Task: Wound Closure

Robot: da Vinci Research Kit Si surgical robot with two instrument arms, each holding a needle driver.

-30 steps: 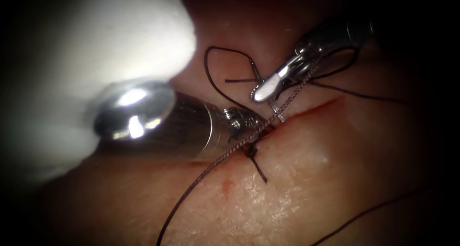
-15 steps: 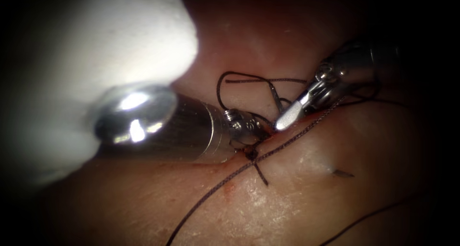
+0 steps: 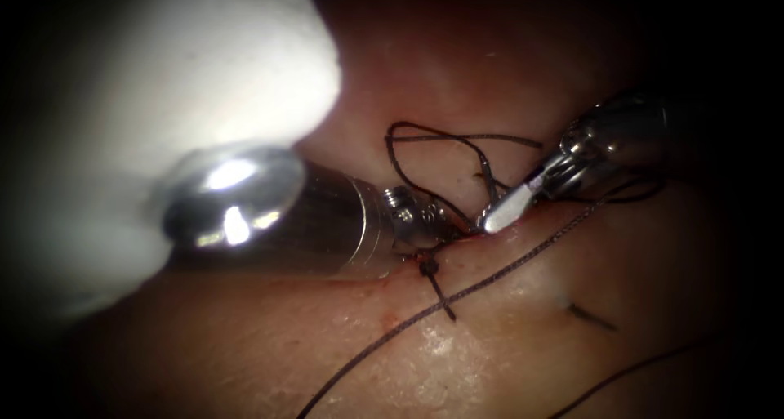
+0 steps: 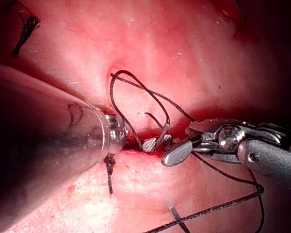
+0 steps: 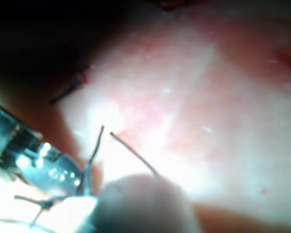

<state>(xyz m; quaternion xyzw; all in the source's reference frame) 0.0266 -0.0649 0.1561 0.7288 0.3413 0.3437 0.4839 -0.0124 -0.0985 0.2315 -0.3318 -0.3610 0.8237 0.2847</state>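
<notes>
Pale tissue (image 3: 506, 345) makes up the whole surface, with the cut (image 3: 351, 275) running across it as a thin red seam.

The left end effector (image 3: 445, 229) sits at the cut with its jaws slightly apart. In the left wrist view their ribbed inner faces show, and the needle, with thread (image 4: 161, 127) at its end, stands between them. It is not clamped on anything that I can see.

The right end effector (image 3: 502, 213) comes in from the right, just beside the left one, with its tip almost on the seam. Its jaws look closed together. In the right wrist view a short strand meets its tip, but I cannot tell whether that strand is pinched.

Outward from the tips:
- A tied knot (image 3: 426, 265) lies on the cut just left of them, with a short tail pointing toward the viewer.
- A slack loop (image 3: 408, 129) rests on the tissue beyond the cut.
- A long strand (image 3: 490, 284) crosses the near tissue up to the right tool.
- A stray cut end (image 3: 590, 315) lies well to the right.

The needle is at the cut.

This looks like needle work at the cut. To do it well:
- Take the needle only, clear of the loop.
- Keep both tips off the tissue edge.
- Pull along the curve of the needle rather than upward, so the tissue is not lifted.
</notes>
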